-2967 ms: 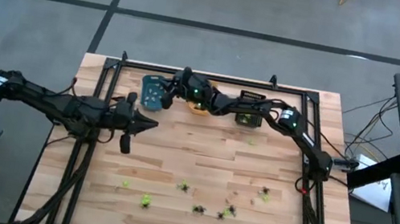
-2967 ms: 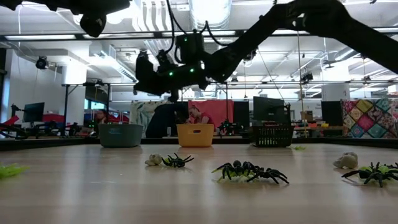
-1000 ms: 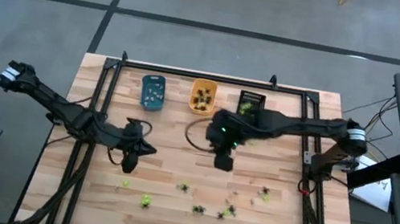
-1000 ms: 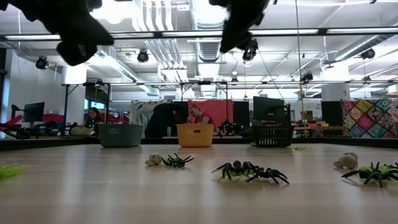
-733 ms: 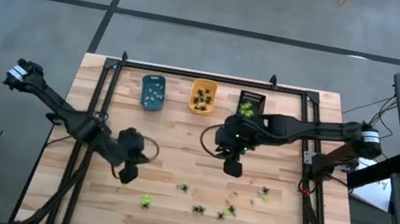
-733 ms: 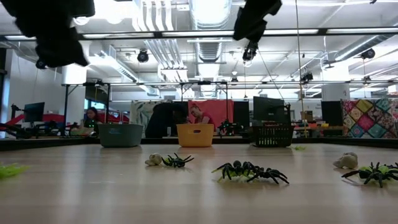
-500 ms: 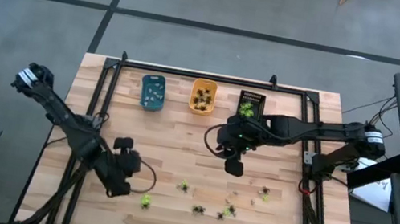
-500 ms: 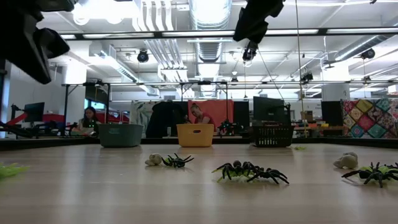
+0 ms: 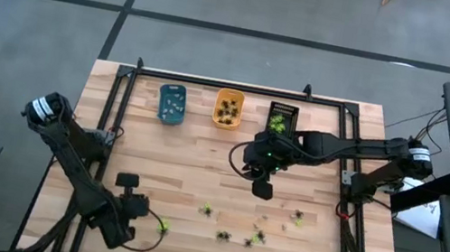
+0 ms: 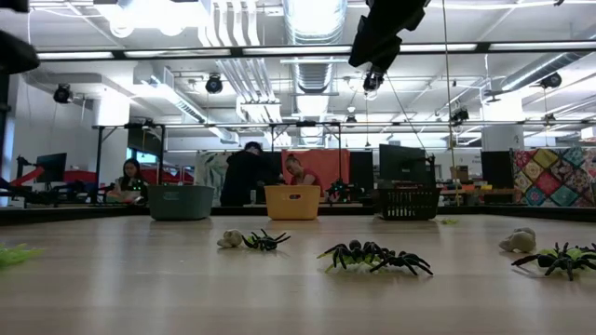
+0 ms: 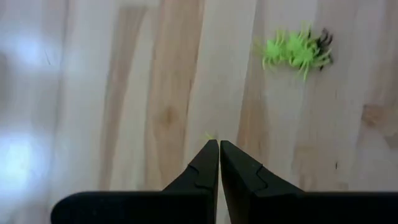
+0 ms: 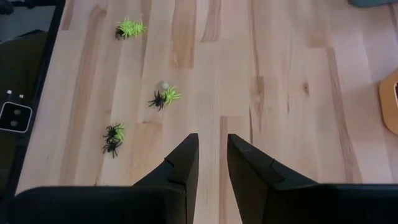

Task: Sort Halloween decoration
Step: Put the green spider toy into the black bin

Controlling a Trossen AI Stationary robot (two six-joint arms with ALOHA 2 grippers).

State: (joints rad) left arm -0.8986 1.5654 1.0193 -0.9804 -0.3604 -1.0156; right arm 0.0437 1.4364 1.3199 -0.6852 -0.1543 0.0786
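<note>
The left end effector (image 11: 218, 163) has its two dark fingers pressed tight together, with nothing between them. It hangs low over the front-left part of the light wooden counter (image 9: 183, 160), and its tips aim toward a small yellow-green plastic spider (image 11: 292, 53) that lies a little way ahead, with a bit of black showing at its side. My guess is that it has gone there to pick this one up — but it would have to spread its fingers first.

The right end effector (image 12: 211, 155) is up high over the middle of the counter. Its fingers stand a little apart and hold nothing. It looks down at the spiders from above, likely picking which to go for.

The other tiny spiders — black ones (image 12: 112, 147), and yellow-green ones (image 12: 129, 28) — and some small pale skulls lie scattered along the front of the counter, some touching each other in little pairs. That could make it hard to grab just one.

At the back sit three small trays in a row: a blue tray (image 9: 172, 103), an orange tray (image 9: 228, 108) and a black tray (image 9: 280, 117), each with some pieces inside. Nothing stands between the spiders and the trays.
</note>
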